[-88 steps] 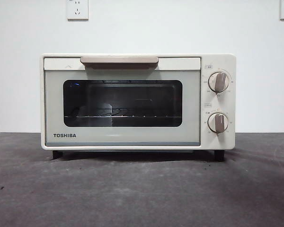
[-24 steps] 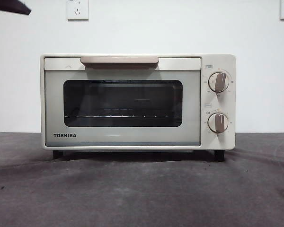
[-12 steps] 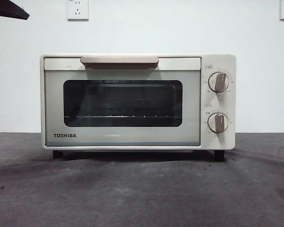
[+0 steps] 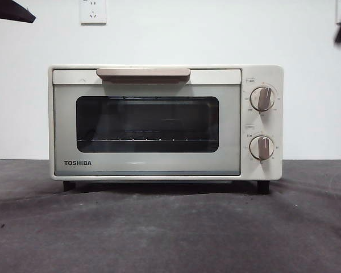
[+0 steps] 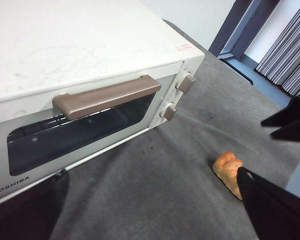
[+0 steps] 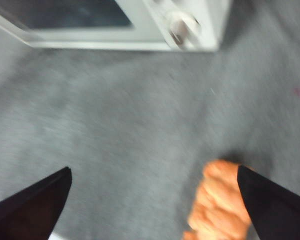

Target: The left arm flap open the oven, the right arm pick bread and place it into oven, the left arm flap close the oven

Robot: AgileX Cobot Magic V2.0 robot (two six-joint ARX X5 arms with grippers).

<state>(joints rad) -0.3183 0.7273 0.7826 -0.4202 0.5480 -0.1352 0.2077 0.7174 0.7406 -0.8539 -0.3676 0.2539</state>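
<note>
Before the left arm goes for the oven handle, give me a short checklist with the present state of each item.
1. Oven door shut, ready to be flapped open: ok.
2. Handle free, nothing on or around it: ok.
3. Left gripper open, off the handle: ok, jaws spread wide, not touching.
4. Bread on the table, clear of the door's swing: ok, it lies off toward the knob side, away from the door.
5. Right gripper open, near the bread, not holding it: ok, though the picture is blurred.
6. Rack bare: ok.
</note>
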